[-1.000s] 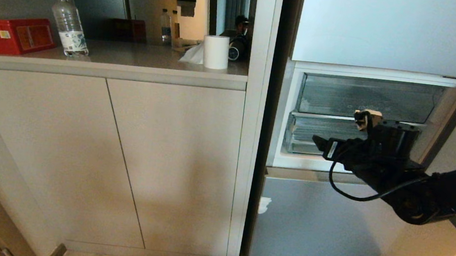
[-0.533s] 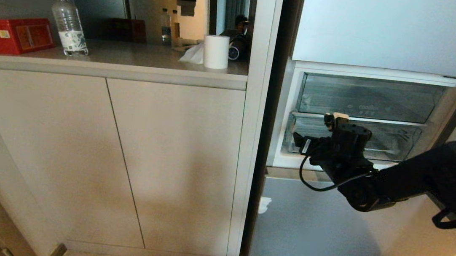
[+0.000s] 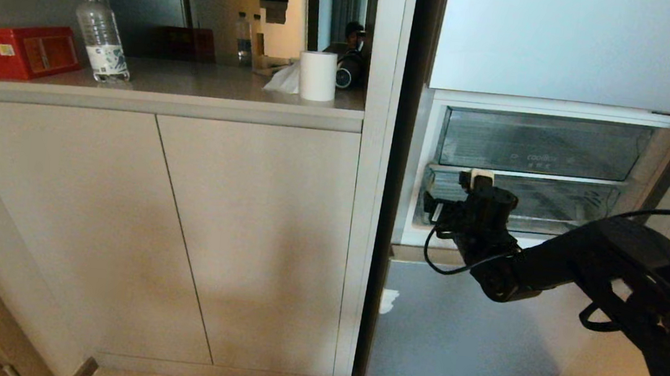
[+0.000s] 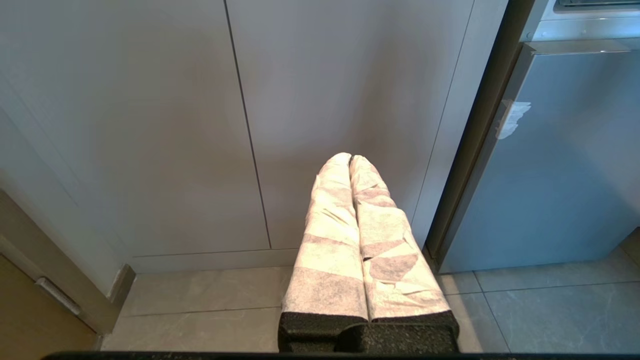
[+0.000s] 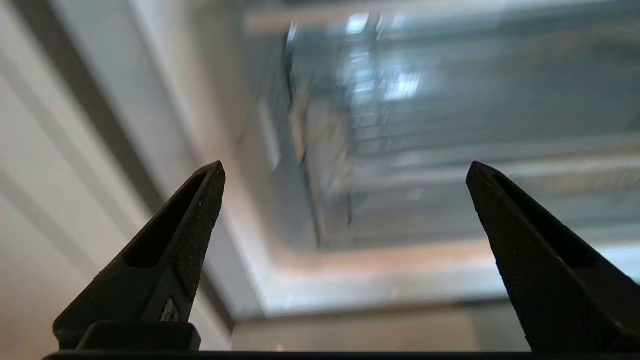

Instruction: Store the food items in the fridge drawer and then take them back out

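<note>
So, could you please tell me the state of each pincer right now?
Left pincer: shut, holding nothing.
Right pincer: open, empty, at the fridge drawer.

1. fridge drawer (image 3: 563,207): clear plastic, glossy, ribbed.
2. upper compartment (image 3: 542,144): see-through plastic with a smooth sheen.
3. lower fridge door (image 3: 455,344): smooth grey-blue panel, faint satin shine.
4. cabinet doors (image 3: 150,225): matt, smooth beige panels.
5. left gripper (image 4: 351,159): fingers wrapped in pale, wrinkled, cloth-like tape over black textured pads.
6. right gripper (image 5: 345,172): black matt fingers with fine rough texture.
7. water bottle (image 3: 102,36): clear plastic.
8. floor (image 4: 550,315): smooth stone-look tiles.
</note>
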